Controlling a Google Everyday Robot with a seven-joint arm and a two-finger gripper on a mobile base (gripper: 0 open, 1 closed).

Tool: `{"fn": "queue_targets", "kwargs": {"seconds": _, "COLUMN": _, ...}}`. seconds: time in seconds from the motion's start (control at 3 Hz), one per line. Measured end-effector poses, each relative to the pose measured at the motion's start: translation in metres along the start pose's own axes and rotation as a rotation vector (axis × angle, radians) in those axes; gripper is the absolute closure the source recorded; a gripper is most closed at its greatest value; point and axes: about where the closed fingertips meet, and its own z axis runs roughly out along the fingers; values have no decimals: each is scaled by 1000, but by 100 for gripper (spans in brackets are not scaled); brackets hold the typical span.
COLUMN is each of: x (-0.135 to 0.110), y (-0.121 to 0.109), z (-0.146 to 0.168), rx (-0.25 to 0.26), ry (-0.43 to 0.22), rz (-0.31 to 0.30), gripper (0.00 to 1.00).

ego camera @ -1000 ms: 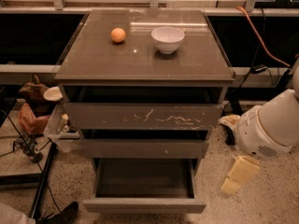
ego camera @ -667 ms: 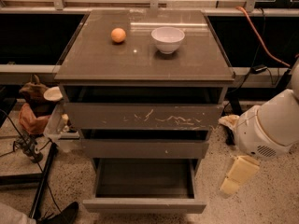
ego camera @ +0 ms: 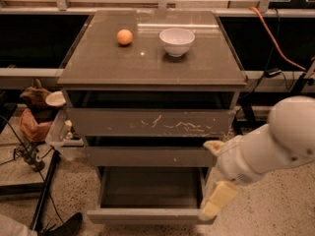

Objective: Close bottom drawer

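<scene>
The bottom drawer (ego camera: pixel 147 216) of the grey-brown cabinet is pulled out, with a plain flat front and a dark tray (ego camera: pixel 150 187) showing inside. My gripper (ego camera: pixel 210 178) is at the drawer's right front corner, reaching in from the right on a white arm (ego camera: pixel 275 141). Its cream fingers stand apart: the lower fingertip (ego camera: pixel 215 201) lies at the right end of the drawer front, and the upper one (ego camera: pixel 213 145) is beside the drawer above. It holds nothing.
The scratched drawer (ego camera: pixel 150 122) and the drawer with a white speck (ego camera: pixel 150 157) sit above. An orange ball (ego camera: pixel 124 37) and a white bowl (ego camera: pixel 176 41) rest on the cabinet top (ego camera: pixel 98 63). Clutter (ego camera: pixel 37 117) and cables lie left; an orange cable (ego camera: pixel 275 38) runs at the right.
My arm has moved left and down, bringing the lower finger from beside the cabinet to the drawer's right front corner. The drawer has not visibly moved.
</scene>
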Motion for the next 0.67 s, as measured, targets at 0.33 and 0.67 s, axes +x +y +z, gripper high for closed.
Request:
{"fn": "queue_targets", "kwargs": {"seconds": 0.33, "x": -3, "y": 7, "z": 99, "rx": -91, "ry": -88, "rz": -17, "gripper": 0}}
{"fn": "queue_targets", "kwargs": {"seconds": 0.67, "x": -3, "y": 6, "z": 179, "rx": -121, "ry": -130, "rz": -34, "gripper": 0}}
